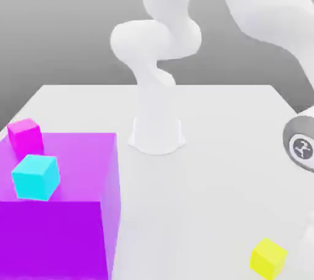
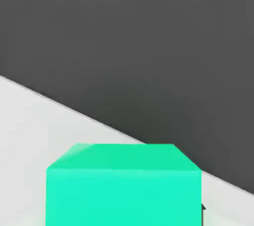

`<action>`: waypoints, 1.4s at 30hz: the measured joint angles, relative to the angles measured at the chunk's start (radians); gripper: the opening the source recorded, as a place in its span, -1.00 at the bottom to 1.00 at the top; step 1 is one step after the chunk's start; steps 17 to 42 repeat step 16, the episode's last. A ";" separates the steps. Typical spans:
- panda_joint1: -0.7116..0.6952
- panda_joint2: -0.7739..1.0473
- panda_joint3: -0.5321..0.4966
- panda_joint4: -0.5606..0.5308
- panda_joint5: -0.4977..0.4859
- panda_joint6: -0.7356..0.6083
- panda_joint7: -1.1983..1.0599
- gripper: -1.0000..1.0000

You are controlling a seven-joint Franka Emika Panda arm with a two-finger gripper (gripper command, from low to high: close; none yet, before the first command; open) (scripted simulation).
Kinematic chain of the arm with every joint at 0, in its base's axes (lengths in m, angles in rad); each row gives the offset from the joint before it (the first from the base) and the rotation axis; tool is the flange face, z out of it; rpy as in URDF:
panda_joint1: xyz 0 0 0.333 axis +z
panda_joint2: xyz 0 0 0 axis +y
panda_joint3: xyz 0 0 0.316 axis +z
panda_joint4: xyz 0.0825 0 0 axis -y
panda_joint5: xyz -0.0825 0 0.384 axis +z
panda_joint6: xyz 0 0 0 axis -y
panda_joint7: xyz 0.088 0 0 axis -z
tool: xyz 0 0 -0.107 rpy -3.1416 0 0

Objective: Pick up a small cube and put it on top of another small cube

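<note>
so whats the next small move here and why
Probably lift straight up a little. In the hand view a green cube is held close under the camera, up off the white table, and the fingers are shut, so a short raise would help it clear the other cubes.

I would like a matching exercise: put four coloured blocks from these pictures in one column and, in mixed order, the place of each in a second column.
1. cyan cube
2. yellow cube
3. green cube
4. large purple block

a. on the table near the exterior view's right
b. close before the hand camera
c. on the purple block
d. at the exterior view's left

Pairs: 1-c, 2-a, 3-b, 4-d
</note>
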 joint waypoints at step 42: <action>-0.032 -0.132 -0.062 -0.300 0.027 0.177 0.134 1.00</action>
